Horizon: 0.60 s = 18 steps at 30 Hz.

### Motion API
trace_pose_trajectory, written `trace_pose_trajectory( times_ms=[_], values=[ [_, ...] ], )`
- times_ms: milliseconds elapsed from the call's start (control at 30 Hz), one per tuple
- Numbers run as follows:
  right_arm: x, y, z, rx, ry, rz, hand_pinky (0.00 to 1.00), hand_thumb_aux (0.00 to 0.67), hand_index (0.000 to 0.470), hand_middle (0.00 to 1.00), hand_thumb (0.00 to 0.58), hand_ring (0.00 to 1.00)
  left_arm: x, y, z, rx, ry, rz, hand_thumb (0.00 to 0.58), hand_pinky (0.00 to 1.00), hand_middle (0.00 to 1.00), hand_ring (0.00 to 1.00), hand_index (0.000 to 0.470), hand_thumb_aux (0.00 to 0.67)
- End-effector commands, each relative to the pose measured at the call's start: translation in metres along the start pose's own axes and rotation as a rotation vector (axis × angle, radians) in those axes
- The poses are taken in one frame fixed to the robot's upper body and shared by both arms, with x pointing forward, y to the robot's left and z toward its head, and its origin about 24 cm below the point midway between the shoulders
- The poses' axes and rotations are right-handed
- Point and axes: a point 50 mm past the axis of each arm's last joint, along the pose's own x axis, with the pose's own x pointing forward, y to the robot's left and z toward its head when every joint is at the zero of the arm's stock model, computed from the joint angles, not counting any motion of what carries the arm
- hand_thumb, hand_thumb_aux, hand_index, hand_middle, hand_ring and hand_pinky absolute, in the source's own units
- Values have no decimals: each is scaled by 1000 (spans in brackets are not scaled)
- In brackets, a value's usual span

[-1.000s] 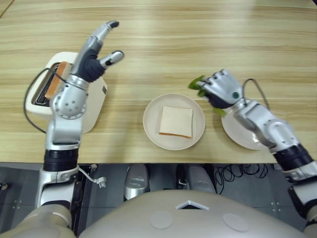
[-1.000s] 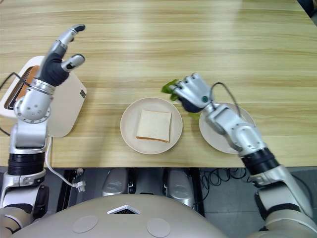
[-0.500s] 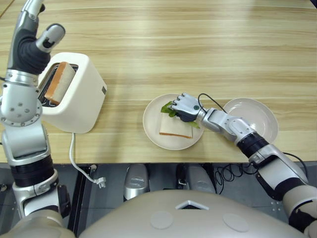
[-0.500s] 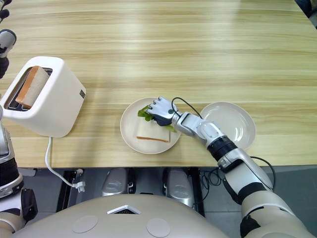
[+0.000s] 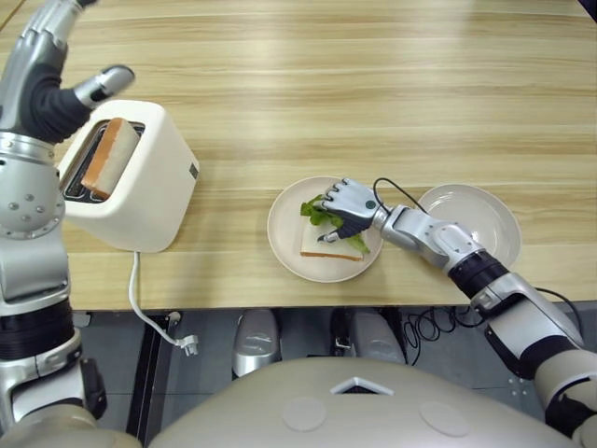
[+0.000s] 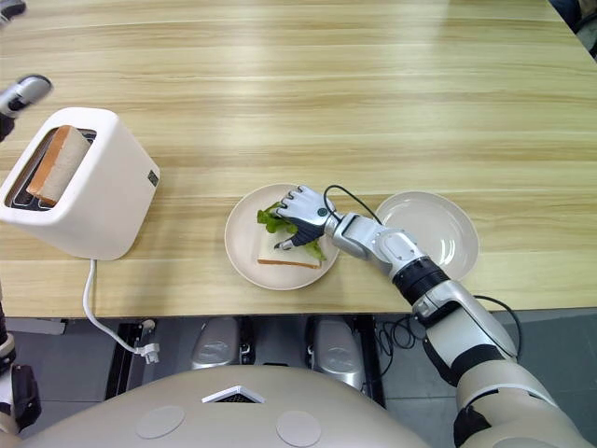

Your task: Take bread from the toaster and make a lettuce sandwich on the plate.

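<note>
The right hand (image 5: 350, 201) covers part of the lettuce (image 5: 311, 209) and the upper corner of the bread slice (image 5: 322, 245) on the plate (image 5: 280, 247), so its grip on the leaf cannot be told, the left hand (image 5: 42, 93) is cut off at the picture's top edge, and the toast's (image 5: 104, 157) lower part is hidden inside the toaster (image 5: 154, 187).

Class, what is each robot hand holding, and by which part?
Left hand: nothing, fingers spread near the toaster. Right hand lies on the lettuce atop the bread; a grip cannot be told.
</note>
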Motion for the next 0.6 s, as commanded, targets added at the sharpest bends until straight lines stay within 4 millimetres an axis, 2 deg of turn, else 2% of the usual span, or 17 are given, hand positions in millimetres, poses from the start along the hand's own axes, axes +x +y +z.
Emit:
trace_pose_trajectory(
  times_ms=[33,233,467,600],
  values=[
    [-8,-2,2,21,16,4,0,0,0,0,0,0,-4,-12,-14,176,35,-95,0,0,0,0,0,0],
    [-21,-23,2,31,55,-71,0,0,0,0,0,0,-7,-10,-32,261,90,-179,0,0,0,0,0,0],
    [-44,-64,-3,70,123,-248,0,0,0,0,0,0,-13,-10,-57,443,184,-297,0,0,0,0,0,0],
    [-56,-78,-7,113,167,-345,0,0,0,0,0,0,-18,-13,-64,517,220,-369,0,0,0,0,0,0]
  ],
)
